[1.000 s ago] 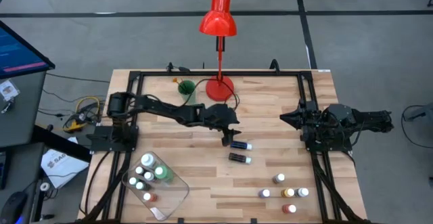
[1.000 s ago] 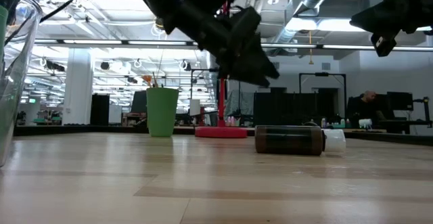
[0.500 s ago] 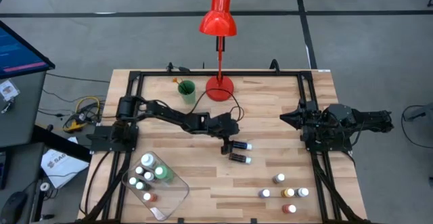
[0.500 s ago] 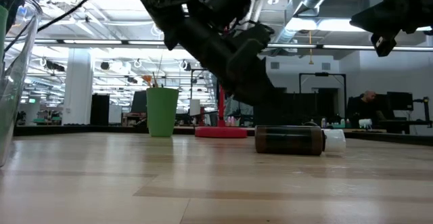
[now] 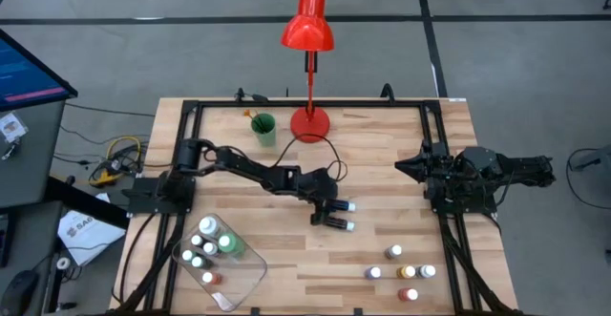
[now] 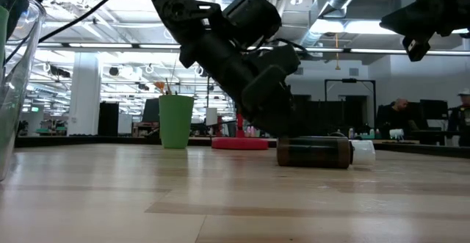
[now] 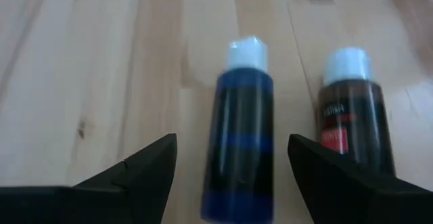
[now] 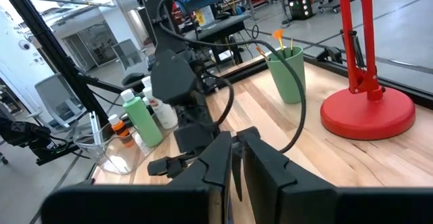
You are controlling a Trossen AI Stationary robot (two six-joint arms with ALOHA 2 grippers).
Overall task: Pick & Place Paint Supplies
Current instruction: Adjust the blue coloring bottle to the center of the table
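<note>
Nearest first, then, from the lower edge of the high view upward.

Clear tray: lower left of the high view, holding several white-capped bottles and the larger green bottle; its curved wall fills the left edge of the low view.

Standing bottles: lower right of the high view, a loose cluster of five small white-capped ones, upright, well apart from both arms.

Dark bottle: just below centre of the high view, lying on its side, cap toward the right; in the low view it lies at centre right on the table.

Blue bottle: lying on its side just beside the dark bottle and parallel to it, caps the same way; centre of the left wrist view, between the two fingers.

Left gripper: centre of the high view, low over the two lying bottles; fingers spread wide to either side of the blue bottle, not touching it in the left wrist view.

Right gripper: right of centre in the high view, waiting above the table; fingers pressed together, nothing between them.

Green cup: upper centre-left of the high view, upright, with thin brushes standing in it.

Red lamp: top centre of the high view, its round base beside the cup.

Room beyond: a person at far right of the low view.
</note>
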